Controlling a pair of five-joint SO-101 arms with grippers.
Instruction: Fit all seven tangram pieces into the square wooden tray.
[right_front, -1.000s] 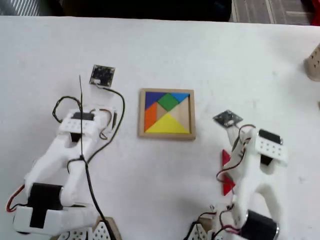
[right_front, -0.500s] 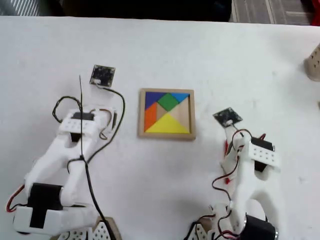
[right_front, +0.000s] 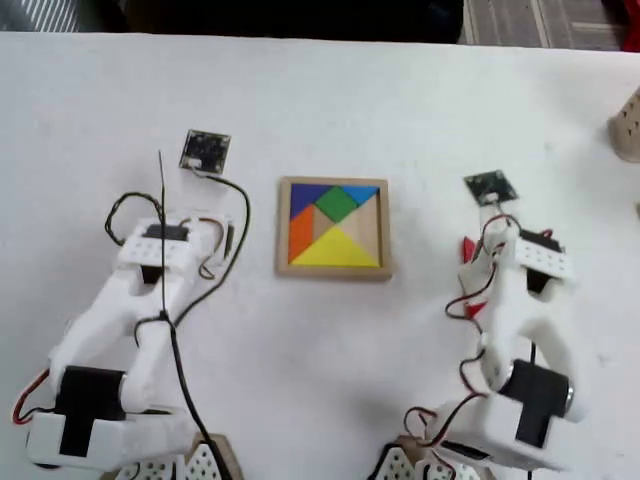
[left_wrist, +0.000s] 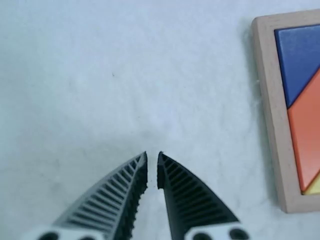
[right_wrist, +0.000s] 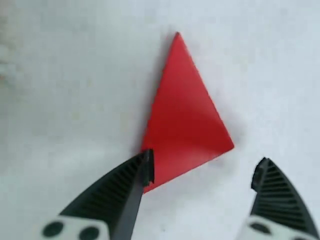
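Note:
The square wooden tray (right_front: 333, 268) lies mid-table holding blue, green, light blue, orange and yellow pieces, with a wood-coloured triangular area on its right side. A red triangle (right_wrist: 185, 115) lies flat on the white table to the tray's right, partly under the right arm (right_front: 520, 270), its red edges (right_front: 467, 250) showing beside the arm. My right gripper (right_wrist: 204, 167) is open just over it, one fingertip (right_wrist: 146, 162) at the triangle's edge and the other off it. My left gripper (left_wrist: 152, 157) is shut and empty over bare table left of the tray's rim (left_wrist: 267, 95).
The left arm (right_front: 155, 265) lies left of the tray with black cables looping around it. A tan perforated object (right_front: 628, 125) stands at the far right edge. White table stretches open behind the tray.
The right arm has swung away from the front edge toward the far side. The red triangle now shows farther back, closer to level with the tray. The left arm has not moved.

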